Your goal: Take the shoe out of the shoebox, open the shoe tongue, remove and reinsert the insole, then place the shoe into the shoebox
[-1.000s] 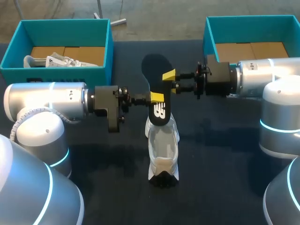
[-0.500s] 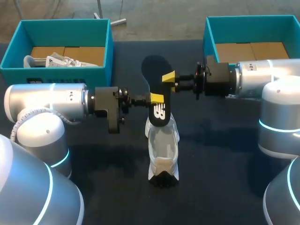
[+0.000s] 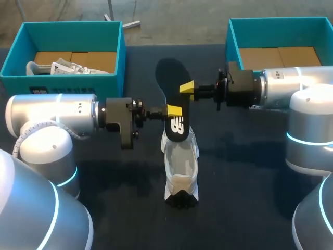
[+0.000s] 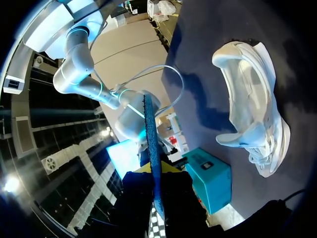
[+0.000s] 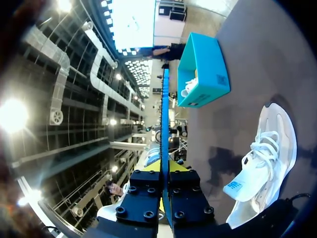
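Note:
A black insole (image 3: 170,96) is held upright in the air above the white shoe (image 3: 180,160), which stands on the dark table with its opening upward. My left gripper (image 3: 174,110) is shut on the insole's lower part from the left. My right gripper (image 3: 187,87) is shut on its middle from the right. In the left wrist view the insole (image 4: 151,144) shows edge-on between the fingers of the left gripper (image 4: 156,178), with the shoe (image 4: 252,124) lying beside it. The right gripper (image 5: 165,171) likewise pinches the insole's thin edge (image 5: 164,124), with the shoe (image 5: 262,158) off to one side.
A teal shoebox (image 3: 120,52) at the back left holds another white shoe (image 3: 62,67). A second teal shoebox (image 3: 231,39) stands at the back right, behind my right arm. Bare dark table surrounds the shoe in front.
My right gripper's fingers have come together onto the insole. The insole's top has leaned slightly to the left. The left arm and the shoe have stayed in place.

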Motion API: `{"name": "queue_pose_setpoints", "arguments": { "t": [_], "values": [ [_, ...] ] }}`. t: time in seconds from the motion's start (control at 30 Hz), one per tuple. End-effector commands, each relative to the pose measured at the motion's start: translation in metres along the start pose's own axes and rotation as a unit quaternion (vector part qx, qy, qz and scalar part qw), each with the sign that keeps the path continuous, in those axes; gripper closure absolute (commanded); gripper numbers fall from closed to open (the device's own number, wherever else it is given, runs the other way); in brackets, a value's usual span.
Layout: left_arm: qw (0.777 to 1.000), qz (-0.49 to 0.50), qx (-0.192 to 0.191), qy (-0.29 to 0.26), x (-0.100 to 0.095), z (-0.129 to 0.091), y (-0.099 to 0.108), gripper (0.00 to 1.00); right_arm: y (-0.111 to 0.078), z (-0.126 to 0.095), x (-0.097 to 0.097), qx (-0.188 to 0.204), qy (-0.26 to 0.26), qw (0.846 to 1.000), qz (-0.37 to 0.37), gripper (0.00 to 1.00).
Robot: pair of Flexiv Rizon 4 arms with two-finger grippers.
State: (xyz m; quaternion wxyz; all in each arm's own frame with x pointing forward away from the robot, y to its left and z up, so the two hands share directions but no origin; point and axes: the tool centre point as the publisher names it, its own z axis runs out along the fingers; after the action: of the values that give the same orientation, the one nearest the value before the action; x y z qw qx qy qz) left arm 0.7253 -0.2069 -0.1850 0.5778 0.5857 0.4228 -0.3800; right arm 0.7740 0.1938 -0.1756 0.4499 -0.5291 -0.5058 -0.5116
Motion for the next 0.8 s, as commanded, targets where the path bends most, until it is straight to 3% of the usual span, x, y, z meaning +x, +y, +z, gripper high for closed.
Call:
{"name": "queue_pose_setpoints", "arguments": {
  "t": [0.03, 0.47, 0.8],
  "values": [
    [1.0, -0.003, 0.001, 0.003, 0.0, 0.0, 0.0, 0.0, 0.001, 0.002, -0.001, -0.001, 0.0, 1.0, 0.001, 1.0],
    [0.997, -0.055, 0.029, 0.05, -0.012, -0.043, 0.004, 0.0, -0.004, -0.005, -0.018, -0.001, 0.001, 1.0, 0.007, 1.0],
    [0.975, -0.119, 0.073, 0.171, -0.028, -0.076, 0.032, 0.0, -0.006, -0.006, -0.031, -0.008, -0.002, 1.0, 0.012, 1.0]
  ]
}}
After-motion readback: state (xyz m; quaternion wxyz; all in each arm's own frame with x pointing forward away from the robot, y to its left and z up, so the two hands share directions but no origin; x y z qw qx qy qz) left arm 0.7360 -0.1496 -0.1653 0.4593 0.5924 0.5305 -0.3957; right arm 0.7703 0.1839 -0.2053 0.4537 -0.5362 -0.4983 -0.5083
